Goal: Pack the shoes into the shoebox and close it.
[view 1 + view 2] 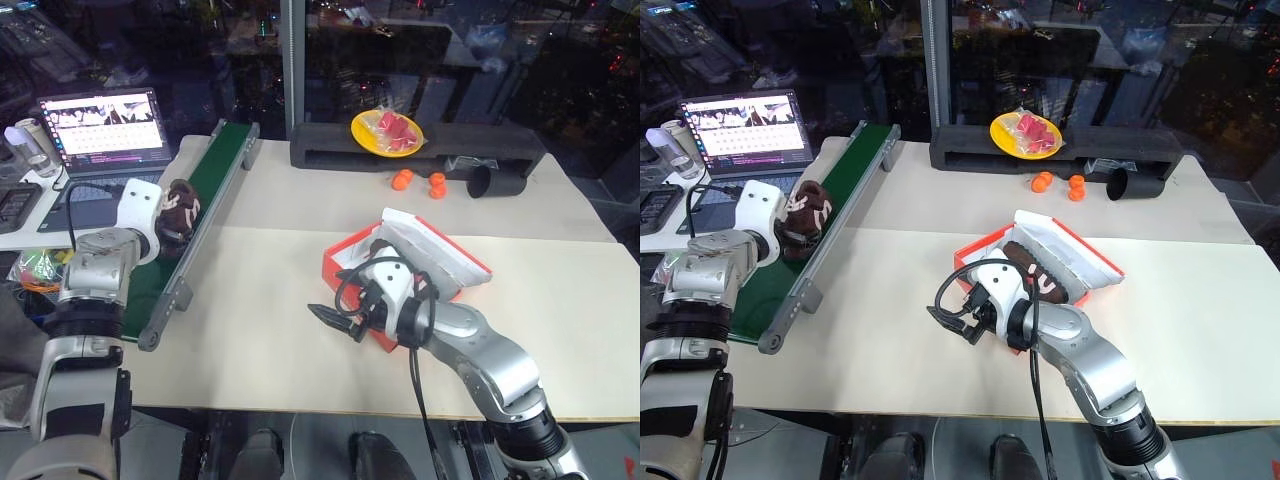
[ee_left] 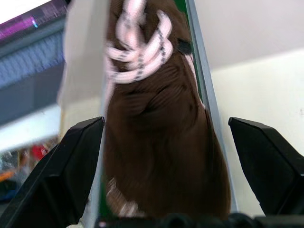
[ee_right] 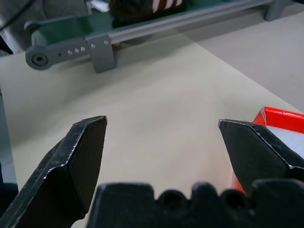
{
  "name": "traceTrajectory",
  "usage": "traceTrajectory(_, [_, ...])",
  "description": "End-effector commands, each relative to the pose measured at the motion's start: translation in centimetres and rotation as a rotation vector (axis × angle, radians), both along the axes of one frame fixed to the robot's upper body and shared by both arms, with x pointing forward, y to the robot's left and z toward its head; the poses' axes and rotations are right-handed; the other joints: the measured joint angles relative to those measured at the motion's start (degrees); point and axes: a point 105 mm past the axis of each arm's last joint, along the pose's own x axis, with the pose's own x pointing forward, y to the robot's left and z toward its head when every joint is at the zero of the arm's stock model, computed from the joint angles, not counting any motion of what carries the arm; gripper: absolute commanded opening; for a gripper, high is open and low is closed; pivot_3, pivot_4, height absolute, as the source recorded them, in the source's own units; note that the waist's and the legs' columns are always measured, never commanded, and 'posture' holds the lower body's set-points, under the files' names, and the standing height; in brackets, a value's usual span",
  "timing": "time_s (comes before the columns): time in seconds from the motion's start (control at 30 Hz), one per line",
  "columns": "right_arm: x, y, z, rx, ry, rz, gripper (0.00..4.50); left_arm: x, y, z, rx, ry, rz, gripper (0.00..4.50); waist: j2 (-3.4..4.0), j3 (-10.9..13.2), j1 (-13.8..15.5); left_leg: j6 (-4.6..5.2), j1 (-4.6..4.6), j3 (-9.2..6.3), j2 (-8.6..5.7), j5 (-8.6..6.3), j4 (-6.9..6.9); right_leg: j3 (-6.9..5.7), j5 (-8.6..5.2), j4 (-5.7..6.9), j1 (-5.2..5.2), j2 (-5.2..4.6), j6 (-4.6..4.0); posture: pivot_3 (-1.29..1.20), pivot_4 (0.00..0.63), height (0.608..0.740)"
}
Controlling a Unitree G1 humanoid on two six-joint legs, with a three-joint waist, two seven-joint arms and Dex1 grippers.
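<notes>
One dark brown shoe (image 1: 181,209) with white laces lies on the green conveyor belt (image 1: 215,170) at the left. My left gripper (image 2: 165,121) is open, with one black finger on each side of that shoe. The red-orange shoebox (image 1: 338,266) stands at mid-table, its white-lined lid (image 1: 440,250) tilted up and back. The other brown shoe (image 1: 1038,273) lies inside it. My right gripper (image 1: 330,318) is open and holds nothing, hovering over the table just off the box's near left corner.
An open laptop (image 1: 100,125) sits behind the conveyor on the left. At the back, a yellow plate (image 1: 387,133) with red pieces rests on a long black block (image 1: 330,152). Small orange balls (image 1: 402,180) and a black cup (image 1: 497,182) lie beside it.
</notes>
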Motion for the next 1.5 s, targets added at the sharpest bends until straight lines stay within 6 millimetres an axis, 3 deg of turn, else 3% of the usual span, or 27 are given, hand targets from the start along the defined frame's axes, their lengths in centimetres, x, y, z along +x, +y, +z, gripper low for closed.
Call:
traceTrajectory(0.03, [-0.3,0.0,1.6,0.028,-0.051,0.005,4.50,-0.1,-0.1,1.0,0.010,-0.020,-0.013,3.34,0.00,0.0,0.0,0.00,0.00,0.00,0.00,0.00,0.00,0.00,0.00,0.00,0.00,0.00,0.00,0.00,0.150,0.740])
traceTrajectory(0.2, [-0.1,0.0,1.8,0.034,-0.055,0.000,4.50,-0.1,-0.4,0.8,-0.038,0.002,-0.004,1.47,0.00,0.0,0.3,-0.02,0.03,-0.02,-0.01,0.02,0.04,-0.02,0.00,0.07,0.04,0.00,0.00,0.00,0.150,0.740])
traceTrajectory(0.47, [0.4,-0.3,2.1,0.047,-0.064,-0.025,4.50,-0.1,-0.9,0.5,-0.073,0.010,-0.002,1.47,0.00,0.0,0.3,-0.03,0.08,-0.02,-0.02,0.03,0.09,-0.01,0.00,0.18,0.05,-0.01,0.00,0.00,0.150,0.740])
traceTrajectory(0.63, [0.8,-0.5,2.2,0.045,-0.065,-0.039,4.50,0.0,-1.0,0.5,-0.076,-0.012,-0.002,0.29,-0.01,0.0,0.5,-0.04,0.08,-0.03,-0.02,0.03,0.12,-0.01,0.00,0.20,0.05,-0.01,0.00,0.00,0.150,0.740])
traceTrajectory(0.7, [1.0,-0.7,2.3,0.052,-0.061,-0.050,4.50,0.3,-1.5,1.5,-0.099,-0.077,-0.018,0.11,-0.01,0.0,0.5,-0.04,0.08,-0.03,-0.02,0.03,0.12,-0.01,0.00,0.21,0.05,-0.01,0.00,0.00,0.150,0.740])
traceTrajectory(0.8, [2.3,-1.5,2.7,0.111,-0.009,-0.128,4.50,1.0,-3.7,5.2,-0.150,-0.291,-0.102,0.11,-0.05,0.0,0.8,-0.04,0.06,-0.03,-0.01,0.03,0.14,-0.01,0.00,0.20,0.04,-0.01,0.00,0.00,0.150,0.740])
traceTrajectory(0.93, [4.7,-2.9,3.4,0.254,0.114,-0.272,4.50,0.9,-6.5,7.5,-0.227,-0.421,-0.192,0.11,-0.15,0.0,0.5,-0.04,-0.02,-0.03,0.00,0.03,0.16,-0.01,0.02,0.13,0.01,-0.02,-0.02,0.00,0.150,0.740])
traceTrajectory(1.0, [6.8,-4.2,4.0,0.407,0.230,-0.403,4.50,0.4,-10.2,9.1,-0.346,-0.492,-0.309,0.11,-0.14,0.0,0.4,-0.04,-0.04,-0.03,0.00,0.03,0.14,0.00,0.03,0.12,0.00,-0.03,-0.02,0.00,0.150,0.740])
traceTrajectory(1.07, [7.7,-4.1,4.6,0.515,0.334,-0.428,4.50,-0.6,-13.9,10.0,-0.466,-0.515,-0.437,0.11,-0.15,0.0,0.3,-0.04,-0.06,-0.05,0.02,0.03,0.13,-0.01,0.06,0.12,-0.01,-0.03,-0.03,0.00,0.150,0.740])
traceTrajectory(1.23, [8.6,-2.6,7.5,0.647,0.410,-0.380,4.50,-3.4,-20.9,9.5,-0.633,-0.428,-0.694,0.11,-0.13,0.0,-0.1,-0.03,-0.09,-0.09,-0.01,0.02,0.04,-0.02,0.07,0.16,-0.02,-0.05,-0.02,0.00,0.150,0.740])
traceTrajectory(1.5, [9.0,-2.9,11.0,0.716,0.331,-0.378,4.50,-5.1,-24.5,7.8,-0.667,-0.318,-0.823,0.11,-0.09,0.0,-1.5,-0.01,-0.06,-0.09,-0.03,0.02,0.00,0.00,0.05,0.45,-0.07,-0.02,-0.02,0.00,0.150,0.740])
